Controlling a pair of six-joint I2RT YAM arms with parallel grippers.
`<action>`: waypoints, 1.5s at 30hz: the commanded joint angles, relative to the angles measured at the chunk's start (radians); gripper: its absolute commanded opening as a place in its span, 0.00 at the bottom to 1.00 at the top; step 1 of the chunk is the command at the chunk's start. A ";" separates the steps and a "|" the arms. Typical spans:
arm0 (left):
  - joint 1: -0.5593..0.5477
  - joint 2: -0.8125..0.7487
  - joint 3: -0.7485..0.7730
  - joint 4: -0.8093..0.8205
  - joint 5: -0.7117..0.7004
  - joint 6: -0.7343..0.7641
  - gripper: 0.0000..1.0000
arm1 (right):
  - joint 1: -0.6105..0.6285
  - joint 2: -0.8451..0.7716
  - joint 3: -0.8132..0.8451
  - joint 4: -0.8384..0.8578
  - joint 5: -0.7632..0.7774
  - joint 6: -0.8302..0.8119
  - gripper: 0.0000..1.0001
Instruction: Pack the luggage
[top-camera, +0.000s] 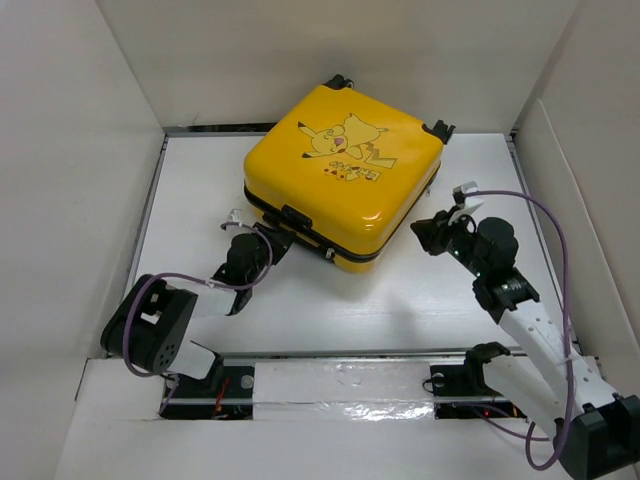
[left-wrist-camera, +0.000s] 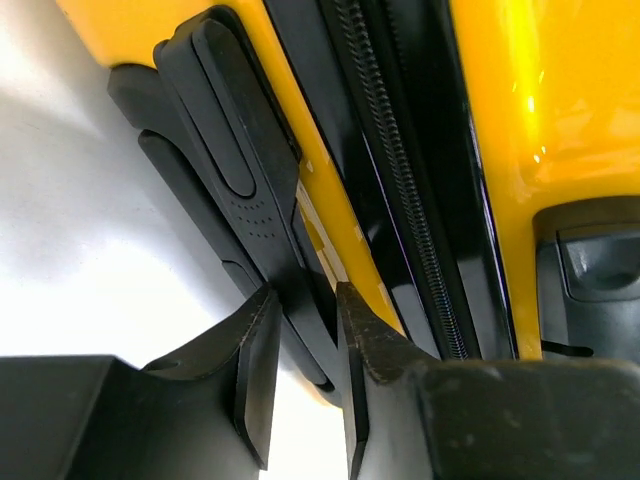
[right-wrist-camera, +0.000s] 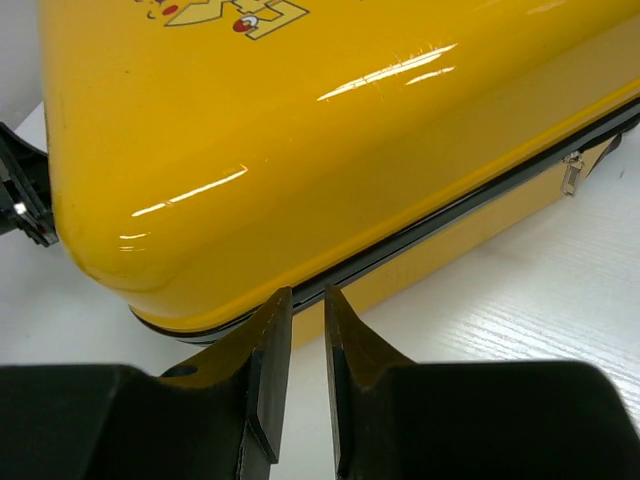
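On the white table (top-camera: 420, 300), the yellow luggage (top-camera: 343, 175) lies flat and zipped shut, its cartoon print facing up. It sits between the two arms' jaws. At the luggage's near-left side, the left jaws pinch its black side handle (left-wrist-camera: 240, 170), whose bar fills the narrow gap between them. At the luggage's right corner, the right jaws stand slightly apart with nothing between them. Their tips are higher than the black zipper seam (right-wrist-camera: 440, 225).
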 joint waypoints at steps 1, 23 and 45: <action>-0.087 0.008 -0.013 -0.117 -0.065 0.098 0.00 | 0.008 -0.048 0.029 -0.020 0.012 -0.002 0.25; -0.936 -0.166 0.099 -0.427 -0.486 -0.088 0.00 | -0.242 -0.020 0.146 -0.153 0.264 0.024 0.22; -0.919 -0.269 0.105 -0.607 -0.635 0.035 0.36 | -0.184 0.773 0.518 0.120 -0.205 0.010 0.44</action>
